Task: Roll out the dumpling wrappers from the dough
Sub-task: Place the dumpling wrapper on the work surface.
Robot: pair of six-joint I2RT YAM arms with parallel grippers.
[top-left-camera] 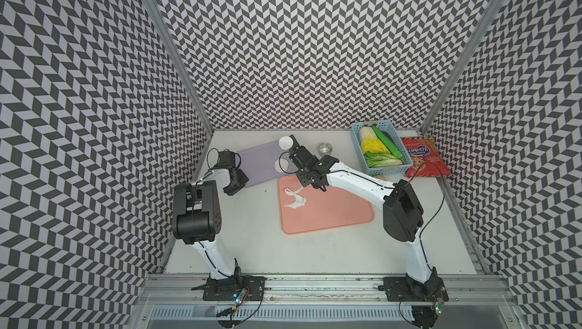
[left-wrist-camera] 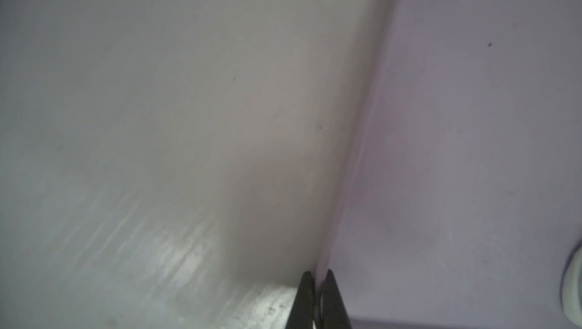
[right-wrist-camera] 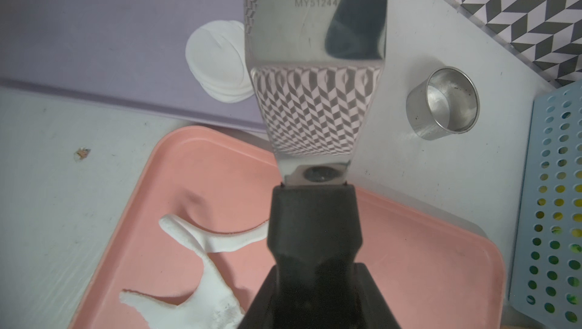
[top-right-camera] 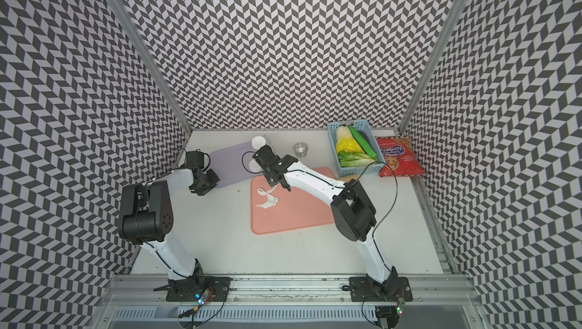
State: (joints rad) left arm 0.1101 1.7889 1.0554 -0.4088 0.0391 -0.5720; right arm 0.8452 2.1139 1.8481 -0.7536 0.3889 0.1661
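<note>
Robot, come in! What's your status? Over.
Left tool shut on board edge. Right tool holds spatula by wrappers. Dough scraps on mat. Nothing in the way.

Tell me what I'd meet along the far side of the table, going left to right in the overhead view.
In a top view: purple board → steel ring → blue basket of vegetables → red snack bag.
</note>
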